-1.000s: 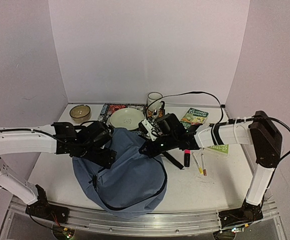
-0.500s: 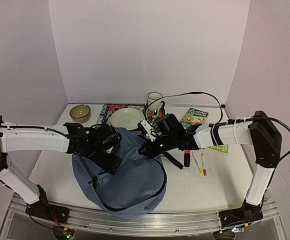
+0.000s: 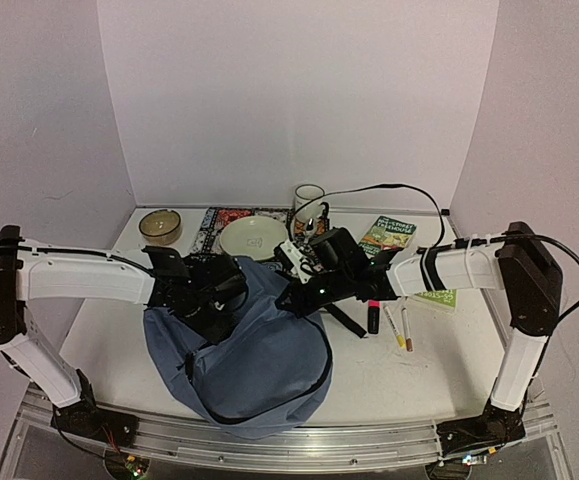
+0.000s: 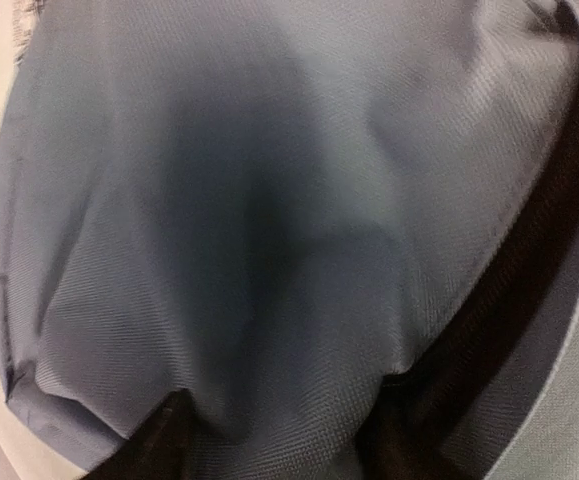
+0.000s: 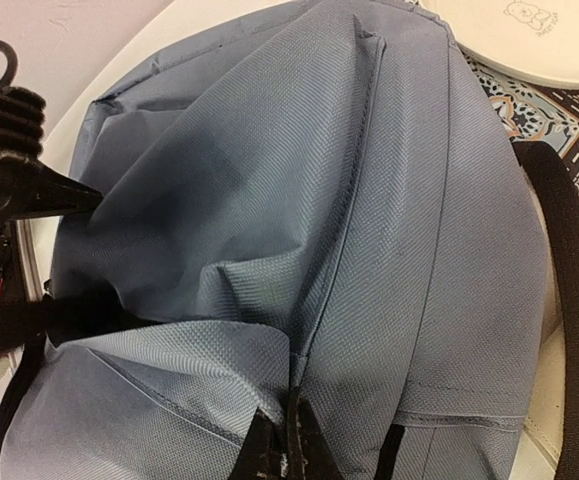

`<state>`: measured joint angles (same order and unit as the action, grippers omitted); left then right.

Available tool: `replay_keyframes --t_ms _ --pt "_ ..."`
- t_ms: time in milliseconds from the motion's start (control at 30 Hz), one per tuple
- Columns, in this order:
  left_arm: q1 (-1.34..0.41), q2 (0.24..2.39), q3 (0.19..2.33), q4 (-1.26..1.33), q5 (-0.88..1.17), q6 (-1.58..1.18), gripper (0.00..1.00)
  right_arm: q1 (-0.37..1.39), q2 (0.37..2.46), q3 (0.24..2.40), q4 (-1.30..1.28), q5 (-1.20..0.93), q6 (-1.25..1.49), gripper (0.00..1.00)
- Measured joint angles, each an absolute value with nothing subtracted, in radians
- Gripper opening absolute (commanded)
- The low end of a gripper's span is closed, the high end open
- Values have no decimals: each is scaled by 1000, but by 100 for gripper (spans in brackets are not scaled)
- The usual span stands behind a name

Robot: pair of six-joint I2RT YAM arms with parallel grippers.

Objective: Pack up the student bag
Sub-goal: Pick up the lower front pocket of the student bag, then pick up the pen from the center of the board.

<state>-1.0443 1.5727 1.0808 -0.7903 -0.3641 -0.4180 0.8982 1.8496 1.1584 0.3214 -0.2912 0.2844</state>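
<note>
Both my arms reach inward, low and nearly level. My left gripper [image 3: 217, 298] stands with jaws parted; my right gripper [image 5: 287, 445] is pinched tight on the student bag [image 3: 259, 360].

Light: even, soft, diffuse.
Overhead view sharp, slightly grainy; pale walls [image 3: 299, 100] bright and evenly lit; faint shadows on the table [image 3: 409, 370]. Left wrist view blurred, pressed too close to the student bag [image 4: 269, 250], dark patch at centre. Right wrist view crisp, weave readable, shade deepening toward its lower left.
</note>
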Motion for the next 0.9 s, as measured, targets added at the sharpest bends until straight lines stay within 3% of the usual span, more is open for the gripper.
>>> replay_keyframes --t_ms 100,167,400,500,633,900 --pt "-1044 1564 1097 -815 -389 -439 8 898 1850 1158 321 -290 285 0" --pt "-1043 1543 1100 -828 -397 -449 0 898 1850 1158 319 -291 285 0" --pt "-1041 1420 1111 -856 -381 -509 0 901 1883 1189 313 -272 293 3" --pt "-1042 1367 1113 -856 -369 -552 0 908 1894 1210 311 -239 304 13" --pt "-1042 1311 1111 -859 -372 -625 0 915 1893 1245 280 -181 326 35" --pt "-1042 1273 1030 -819 -385 -761 0 911 1746 1211 146 -39 373 57"
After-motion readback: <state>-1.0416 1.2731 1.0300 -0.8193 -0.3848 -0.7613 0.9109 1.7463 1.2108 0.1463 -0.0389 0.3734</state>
